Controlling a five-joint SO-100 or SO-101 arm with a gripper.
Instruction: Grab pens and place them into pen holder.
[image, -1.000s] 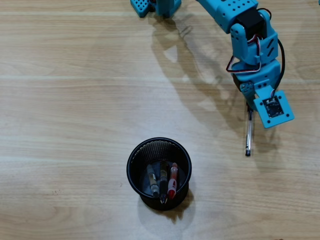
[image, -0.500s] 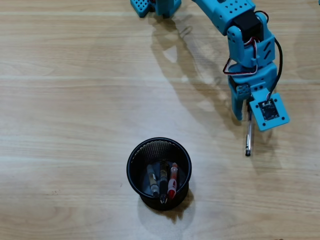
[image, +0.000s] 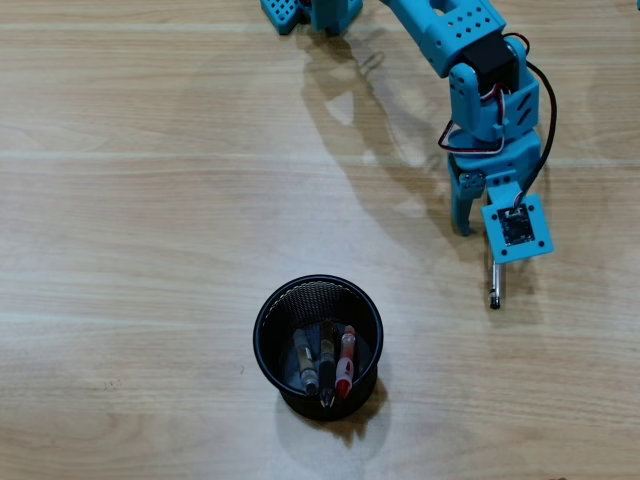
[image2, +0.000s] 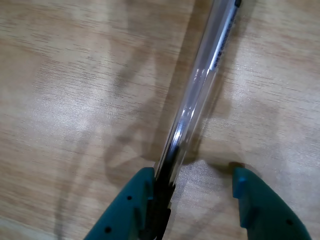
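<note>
The black mesh pen holder (image: 263, 312) stands at the lower middle of the overhead view. Three pens stand in it: a grey-clear one (image: 304, 362), a black and amber one (image: 327, 368) and a red one (image: 346, 362). The clear stick pen (image: 494, 284) lies on the table at the right, its black end pointing down the overhead view. My gripper (image: 478, 232) is down at the table over its upper end. In the wrist view the gripper (image2: 192, 172) is open. The clear pen (image2: 200, 90) lies between the jaws against the left finger (image2: 132, 197), with a gap to the right finger (image2: 257, 200).
The blue arm (image: 470, 60) reaches in from the top of the overhead view, with its base at the top edge. The wrist camera plate (image: 517, 228) covers part of the pen and one finger. Bare wood table (image: 150, 200) lies all around.
</note>
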